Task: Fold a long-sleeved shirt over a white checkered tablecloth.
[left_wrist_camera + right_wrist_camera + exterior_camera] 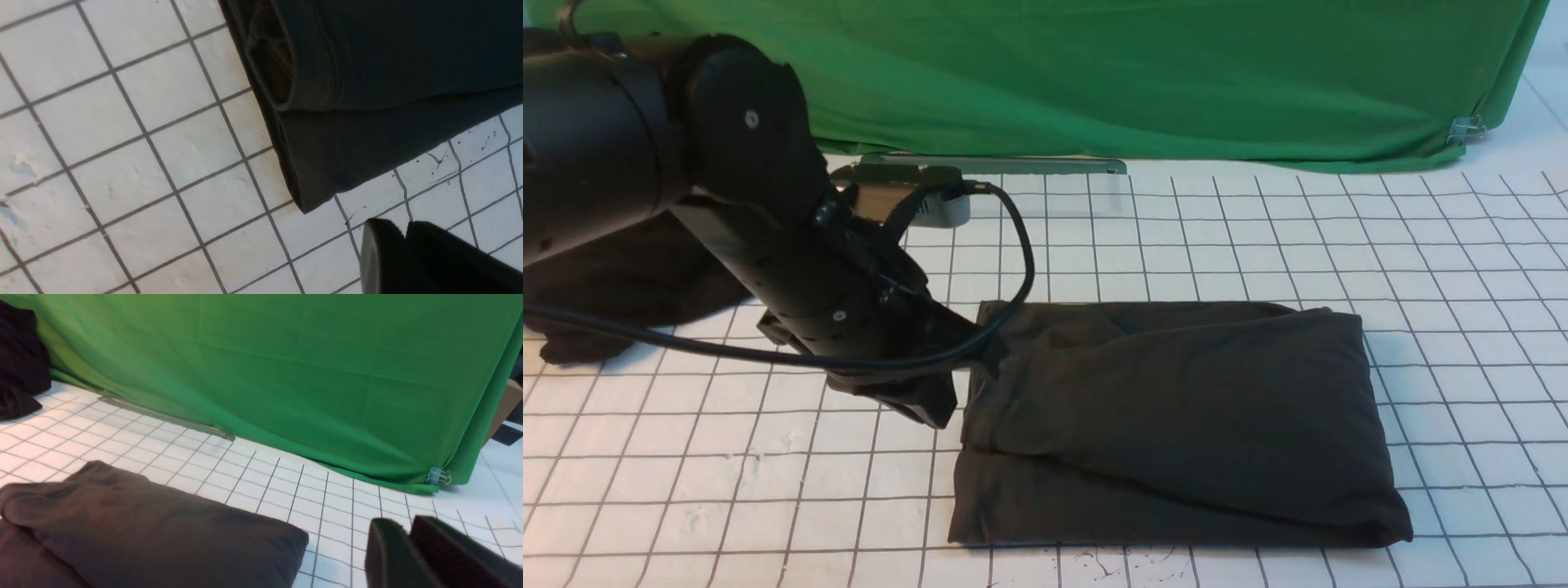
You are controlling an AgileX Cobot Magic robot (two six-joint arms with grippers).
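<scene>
White checkered tablecloth (727,490): wide white cloth, thin dark grey grid, scuffed and specked; covers the counter from the near edge to the far backdrop. Bare squares lie near, left and right of the garment, giving room for either arm to withdraw.

Long-sleeved shirt (1176,416): dark charcoal-grey soft knit, lying as a compact folded rectangle at centre-right, upper layer plump and slightly skewed over a flatter lower layer that shows along the near and left edges. By its look the folding is at or near its end. Stacked hems at the left edge sit loosely, one lip curled open.

Left gripper (402,245): black, just beside the shirt's near-left corner, over bare cloth; jaws nearly together, holding nothing.

Right gripper (408,547): black, raised off the shirt's right side; jaws close together, empty.

Black shapeless cloth heap (621,294): far left, well apart.

Green fabric backdrop (1143,73): far edge, clipped at right.
</scene>
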